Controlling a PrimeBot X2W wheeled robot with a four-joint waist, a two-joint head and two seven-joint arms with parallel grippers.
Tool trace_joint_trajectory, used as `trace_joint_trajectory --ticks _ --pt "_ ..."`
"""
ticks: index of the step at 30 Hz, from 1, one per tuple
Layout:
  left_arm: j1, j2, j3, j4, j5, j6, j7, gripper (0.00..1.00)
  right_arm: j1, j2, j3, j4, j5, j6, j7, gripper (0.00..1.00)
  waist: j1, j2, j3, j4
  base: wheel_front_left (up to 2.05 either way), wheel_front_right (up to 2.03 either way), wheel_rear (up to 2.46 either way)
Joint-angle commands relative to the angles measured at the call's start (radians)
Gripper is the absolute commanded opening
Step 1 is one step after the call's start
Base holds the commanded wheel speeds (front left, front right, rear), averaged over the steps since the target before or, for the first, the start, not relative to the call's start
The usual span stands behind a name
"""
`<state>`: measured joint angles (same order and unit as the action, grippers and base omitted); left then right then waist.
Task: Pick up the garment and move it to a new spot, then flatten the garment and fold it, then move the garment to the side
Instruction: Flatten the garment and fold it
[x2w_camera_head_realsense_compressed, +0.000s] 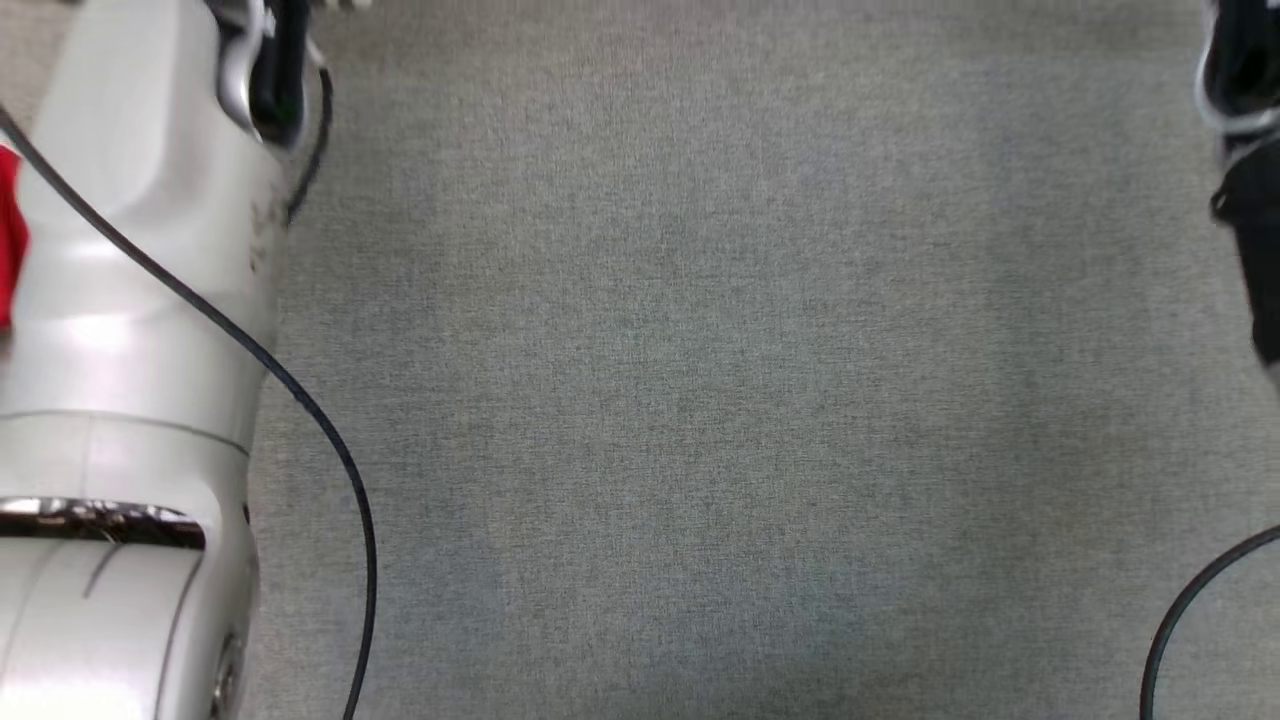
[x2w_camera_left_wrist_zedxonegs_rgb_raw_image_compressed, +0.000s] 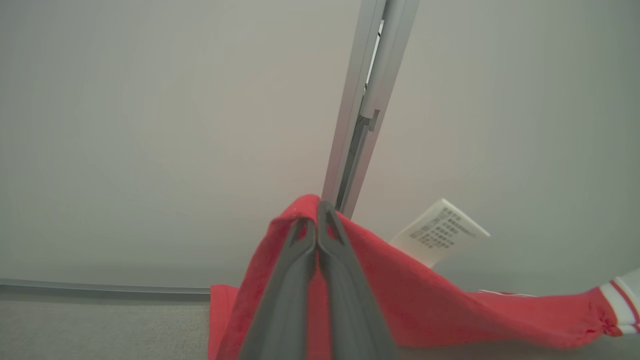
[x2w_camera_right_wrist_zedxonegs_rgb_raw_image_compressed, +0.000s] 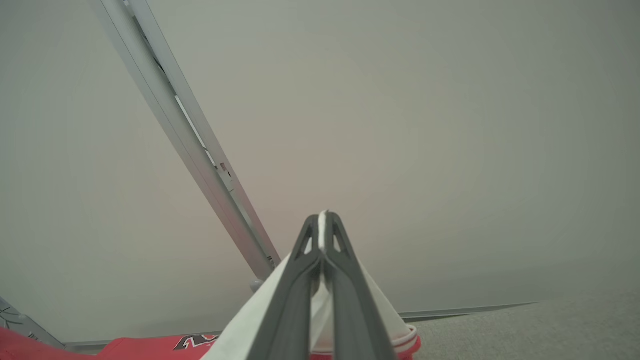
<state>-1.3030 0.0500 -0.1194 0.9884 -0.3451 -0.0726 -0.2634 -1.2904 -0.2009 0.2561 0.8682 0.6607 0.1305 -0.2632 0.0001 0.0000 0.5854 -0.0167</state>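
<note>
Left wrist view first: the left gripper (x2w_camera_left_wrist_zedxonegs_rgb_raw_image_compressed: 316, 216) rises from the bottom centre, its two dark fingers pressed tight together and pinching a peak of the red garment (x2w_camera_left_wrist_zedxonegs_rgb_raw_image_compressed: 425, 295). The cloth tents up over the fingertips and drapes away to the lower right of the frame, where a white cuff with red stripes (x2w_camera_left_wrist_zedxonegs_rgb_raw_image_compressed: 617, 300) meets the right edge. A white printed label (x2w_camera_left_wrist_zedxonegs_rgb_raw_image_compressed: 440, 231) sticks up just right of the fingers. At the lower left lies a strip of grey surface (x2w_camera_left_wrist_zedxonegs_rgb_raw_image_compressed: 100, 325). Beyond it stands a pale wall (x2w_camera_left_wrist_zedxonegs_rgb_raw_image_compressed: 150, 125), with a metal rail (x2w_camera_left_wrist_zedxonegs_rgb_raw_image_compressed: 367, 90) running from behind the fingertips up to the top edge.

Over to the right wrist view: the right gripper (x2w_camera_right_wrist_zedxonegs_rgb_raw_image_compressed: 324, 222) comes up from the bottom centre, jaws clamped as well, with a thin white edge of the garment caught between the tips. White cloth spreads down both sides of the fingers to a red-trimmed hem (x2w_camera_right_wrist_zedxonegs_rgb_raw_image_compressed: 407, 345) at the bottom. At the bottom left there is more red cloth, carrying a dark logo (x2w_camera_right_wrist_zedxonegs_rgb_raw_image_compressed: 192, 342). Behind that, a slanting metal profile (x2w_camera_right_wrist_zedxonegs_rgb_raw_image_compressed: 190, 140) descends from the upper left.

Head view: the pale left forearm (x2w_camera_head_realsense_compressed: 130, 300) takes the left side, and a black cable (x2w_camera_head_realsense_compressed: 300, 400) curves across it to the bottom edge. A sliver of red cloth shows at the far left edge.
</note>
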Motion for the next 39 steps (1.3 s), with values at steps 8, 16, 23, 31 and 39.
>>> trace_joint_trajectory --ticks 8,16,23,31,39 --pt "0.105 0.009 -0.038 0.153 0.04 -0.028 -0.001 0.0 0.15 -0.063 0.14 0.108 0.148 0.001 0.055 0.0 -0.0001 0.0 -0.137 0.016 0.0 0.0 0.0" --pt "0.236 0.004 -0.087 0.252 0.012 -0.057 0.019 0.0 0.332 -0.127 0.233 0.092 0.322 0.001 0.161 0.0 -0.0001 0.0 -0.261 0.039 0.0 0.0 0.0" --pt "0.379 0.003 -0.253 0.229 -0.036 -0.058 0.066 0.0 0.465 -0.154 0.327 0.065 0.392 0.001 0.229 0.0 -0.0001 0.0 -0.357 0.048 0.0 0.0 0.0" --pt "0.532 0.061 -0.471 0.159 -0.124 -0.057 0.077 0.0 0.559 -0.213 0.403 0.03 0.445 0.001 0.272 0.0 -0.0001 0.0 -0.449 0.069 0.0 0.0 0.0" --pt "0.592 0.108 -0.586 0.128 -0.185 -0.058 0.038 0.0 0.629 -0.25 0.439 0.023 0.491 0.0 0.325 0.0 -0.0001 0.0 -0.505 0.079 0.0 0.0 0.0"
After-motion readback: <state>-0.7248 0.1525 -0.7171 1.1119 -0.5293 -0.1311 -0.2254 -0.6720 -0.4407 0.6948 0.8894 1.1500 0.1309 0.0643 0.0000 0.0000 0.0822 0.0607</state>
